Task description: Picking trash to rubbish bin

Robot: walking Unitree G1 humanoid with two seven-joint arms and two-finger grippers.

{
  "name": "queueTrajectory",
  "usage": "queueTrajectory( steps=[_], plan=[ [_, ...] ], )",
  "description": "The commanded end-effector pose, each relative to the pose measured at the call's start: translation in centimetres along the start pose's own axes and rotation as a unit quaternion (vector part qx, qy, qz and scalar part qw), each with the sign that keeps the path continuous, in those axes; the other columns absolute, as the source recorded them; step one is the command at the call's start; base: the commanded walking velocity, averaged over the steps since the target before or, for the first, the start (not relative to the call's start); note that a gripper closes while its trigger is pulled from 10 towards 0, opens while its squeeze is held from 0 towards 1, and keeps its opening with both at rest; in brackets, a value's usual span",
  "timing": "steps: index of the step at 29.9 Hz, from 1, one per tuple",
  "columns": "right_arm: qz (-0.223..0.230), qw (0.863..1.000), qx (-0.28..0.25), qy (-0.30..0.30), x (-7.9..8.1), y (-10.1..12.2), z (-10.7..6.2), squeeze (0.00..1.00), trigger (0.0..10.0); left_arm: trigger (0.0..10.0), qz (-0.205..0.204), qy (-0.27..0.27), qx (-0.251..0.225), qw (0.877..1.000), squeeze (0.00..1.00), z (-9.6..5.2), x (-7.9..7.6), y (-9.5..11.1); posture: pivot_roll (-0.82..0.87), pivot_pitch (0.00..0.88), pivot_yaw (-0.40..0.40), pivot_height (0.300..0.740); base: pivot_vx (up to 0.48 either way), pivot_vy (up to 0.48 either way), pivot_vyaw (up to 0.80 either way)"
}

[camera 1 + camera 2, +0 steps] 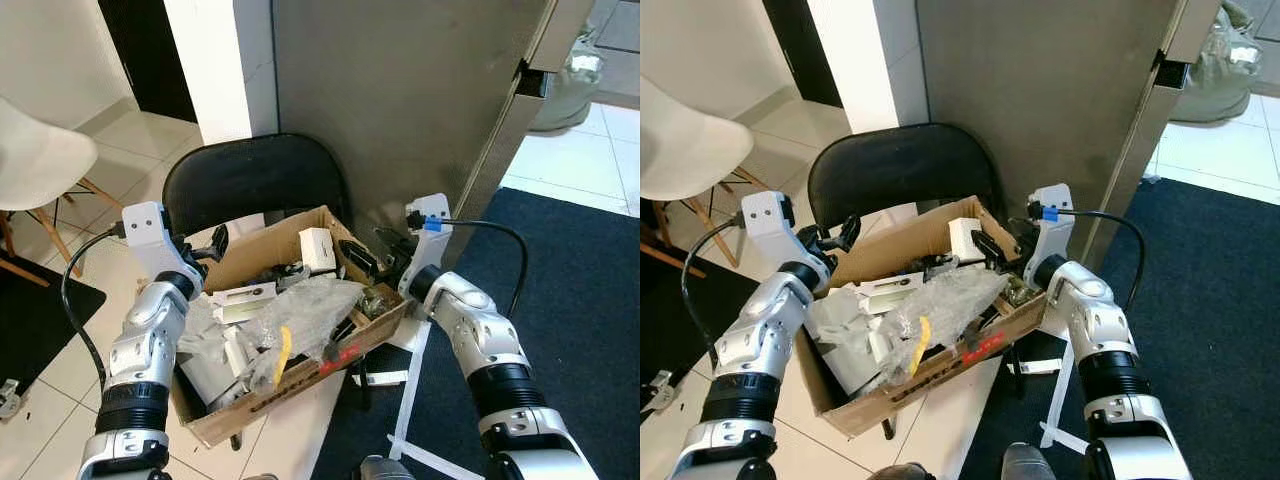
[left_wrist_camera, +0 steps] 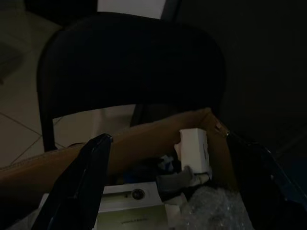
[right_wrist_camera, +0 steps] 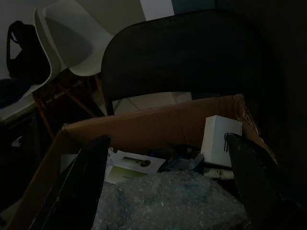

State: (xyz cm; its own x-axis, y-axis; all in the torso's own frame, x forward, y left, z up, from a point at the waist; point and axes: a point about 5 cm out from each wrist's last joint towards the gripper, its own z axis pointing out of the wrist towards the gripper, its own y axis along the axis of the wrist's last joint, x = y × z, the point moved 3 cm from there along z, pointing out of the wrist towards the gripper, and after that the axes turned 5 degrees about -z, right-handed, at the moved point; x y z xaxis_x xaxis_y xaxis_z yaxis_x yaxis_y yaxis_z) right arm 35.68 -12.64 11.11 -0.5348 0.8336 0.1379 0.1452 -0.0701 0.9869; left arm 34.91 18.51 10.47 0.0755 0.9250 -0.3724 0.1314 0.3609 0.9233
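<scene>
A cardboard box [image 1: 290, 385] heaped with trash, including bubble wrap [image 1: 305, 305] and a small white box [image 1: 317, 247], rests on a black chair [image 1: 255, 180], with the left hand [image 1: 212, 243] and right hand [image 1: 375, 252] spread wide at its opposite rims, gripping nothing.

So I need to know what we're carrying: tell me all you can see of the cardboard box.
The cardboard box is brown, open-topped and shallow, with red and dark print on its front wall. It sits tilted over a black chair, heaped with crumpled clear plastic, white packaging and a small white carton. The left gripper and right gripper are at its opposite ends.
</scene>
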Motion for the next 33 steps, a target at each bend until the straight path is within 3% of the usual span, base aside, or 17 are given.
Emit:
queueTrajectory(
  steps=[1,33],
  plan=[
    [0.012,1.000,0.005,-0.003,-0.11,-0.37,-0.07,0.00,10.0,10.0,0.018,-0.003,0.001,1.000,0.00,-0.19,0.13,0.07,-0.11,0.000,0.045,0.740,-0.285,0.000,0.00],
    [0.013,1.000,0.006,-0.004,-0.15,-0.39,-0.12,0.00,10.0,10.0,0.027,-0.009,0.003,1.000,0.00,-0.21,-0.08,-0.04,-0.11,0.000,0.046,0.740,-0.463,0.000,0.00]
  ],
)
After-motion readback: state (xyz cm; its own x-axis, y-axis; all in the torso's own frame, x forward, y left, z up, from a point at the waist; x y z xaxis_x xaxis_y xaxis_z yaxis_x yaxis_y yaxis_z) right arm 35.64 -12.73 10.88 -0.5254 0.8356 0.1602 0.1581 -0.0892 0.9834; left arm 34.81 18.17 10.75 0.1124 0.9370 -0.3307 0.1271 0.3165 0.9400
